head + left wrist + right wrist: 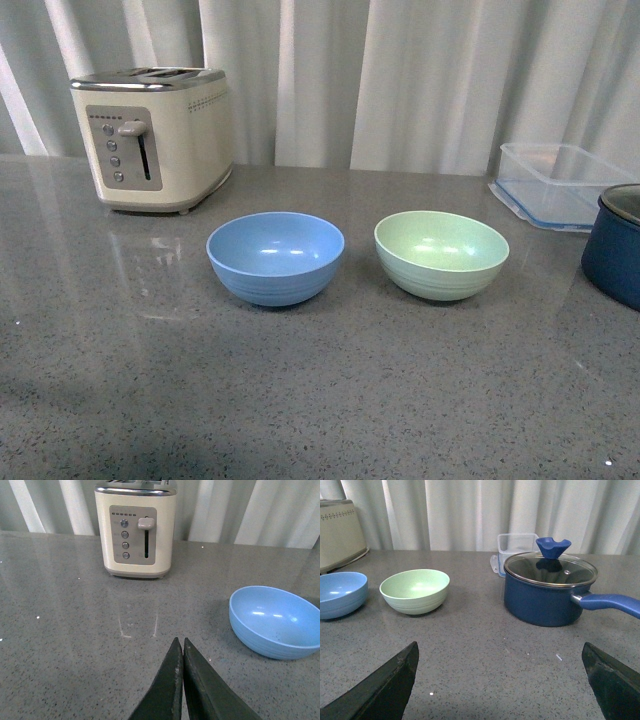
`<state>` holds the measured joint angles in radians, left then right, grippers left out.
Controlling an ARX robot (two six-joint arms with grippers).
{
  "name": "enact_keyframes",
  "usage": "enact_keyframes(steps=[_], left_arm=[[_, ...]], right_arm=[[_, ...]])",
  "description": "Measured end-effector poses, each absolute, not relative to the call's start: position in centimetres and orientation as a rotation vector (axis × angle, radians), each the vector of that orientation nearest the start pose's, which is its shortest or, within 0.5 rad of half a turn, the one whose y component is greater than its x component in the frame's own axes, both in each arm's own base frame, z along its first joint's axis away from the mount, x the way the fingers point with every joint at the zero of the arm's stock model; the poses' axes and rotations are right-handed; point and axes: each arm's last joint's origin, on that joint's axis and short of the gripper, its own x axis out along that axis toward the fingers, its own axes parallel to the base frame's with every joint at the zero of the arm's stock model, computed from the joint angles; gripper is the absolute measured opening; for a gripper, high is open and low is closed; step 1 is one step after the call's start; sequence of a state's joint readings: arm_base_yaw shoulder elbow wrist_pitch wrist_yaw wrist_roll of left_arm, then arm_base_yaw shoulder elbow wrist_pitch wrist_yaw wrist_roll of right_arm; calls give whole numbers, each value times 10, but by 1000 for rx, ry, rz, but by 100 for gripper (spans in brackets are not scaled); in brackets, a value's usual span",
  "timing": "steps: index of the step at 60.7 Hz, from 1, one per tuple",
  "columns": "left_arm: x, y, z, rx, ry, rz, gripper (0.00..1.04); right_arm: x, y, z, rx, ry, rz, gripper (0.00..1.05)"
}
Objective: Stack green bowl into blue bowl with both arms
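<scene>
Black and spread wide, with nothing between its fingers, the right hand (500,647) hovers over the near table (470,630). The left hand (181,647) is pinched tip to tip and holds nothing. Neither touches a bowl, so I judge the reach to be the step in hand. The green bowl (415,591) stands farther out than the right hand and well apart from it. It is left of where the gap aims, which is between that bowl and the navy pot (547,592). The hand should swing left, put one finger inside the near rim and one outside, then lift straight. The blue bowl (275,621) sits just left of the green, not touching; the left hand must part its fingers to steady it.
</scene>
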<state>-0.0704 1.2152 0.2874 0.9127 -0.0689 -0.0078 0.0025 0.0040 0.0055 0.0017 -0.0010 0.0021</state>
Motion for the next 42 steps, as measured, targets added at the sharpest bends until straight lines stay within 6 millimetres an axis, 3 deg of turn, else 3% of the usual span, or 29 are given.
enact_keyframes(steps=[20,42], left_arm=[[176,0,177,-7,10,1,4],[149,0,162,-7,17,0,4]], right_arm=[[98,0,165,2,-3,3,95],[98,0,165,2,-3,3,95]])
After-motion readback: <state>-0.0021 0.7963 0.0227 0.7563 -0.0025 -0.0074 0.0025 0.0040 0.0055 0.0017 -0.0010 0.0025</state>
